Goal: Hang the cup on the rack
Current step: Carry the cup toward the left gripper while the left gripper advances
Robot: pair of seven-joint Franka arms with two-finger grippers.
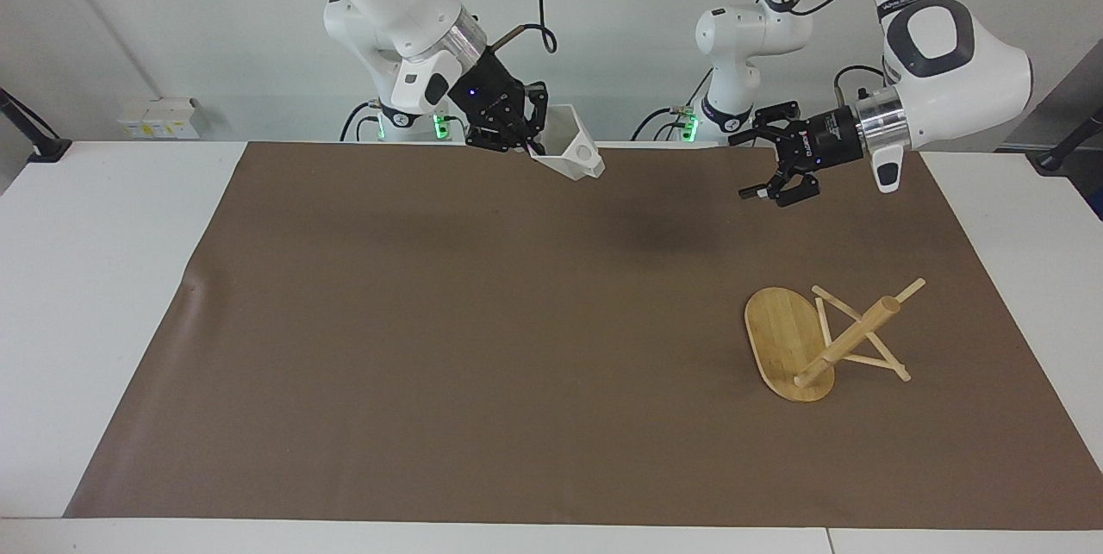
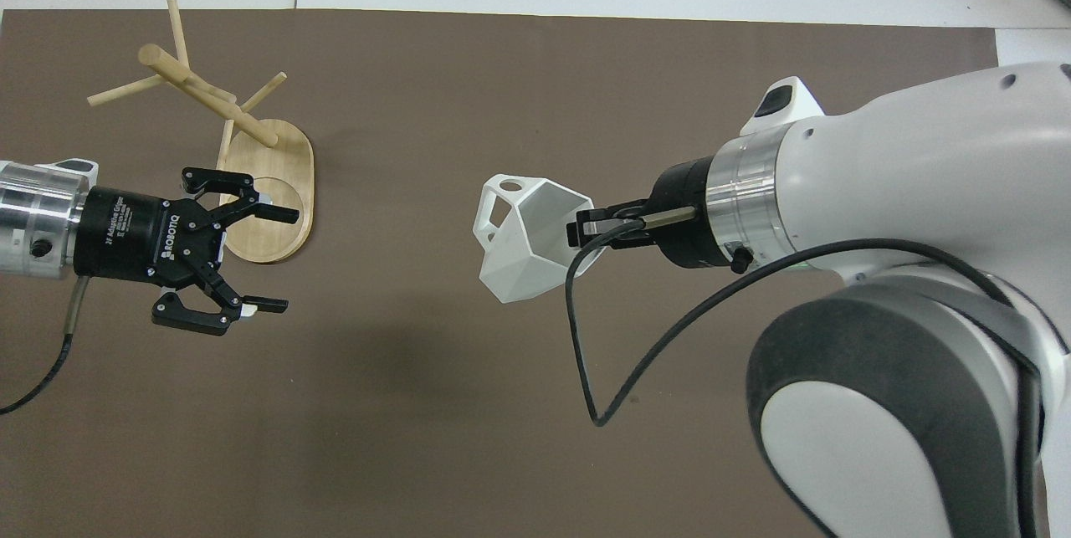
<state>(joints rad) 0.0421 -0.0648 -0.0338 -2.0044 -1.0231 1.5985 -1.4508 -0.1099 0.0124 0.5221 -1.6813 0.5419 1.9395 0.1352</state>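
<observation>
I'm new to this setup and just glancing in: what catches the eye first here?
First, the white faceted cup, held up in the air over the brown mat by the right claw, shut on its rim. Next, the bamboo rack, standing upright on the mat toward the left arm's end. The left claw hangs open, empty, over the mat.
</observation>
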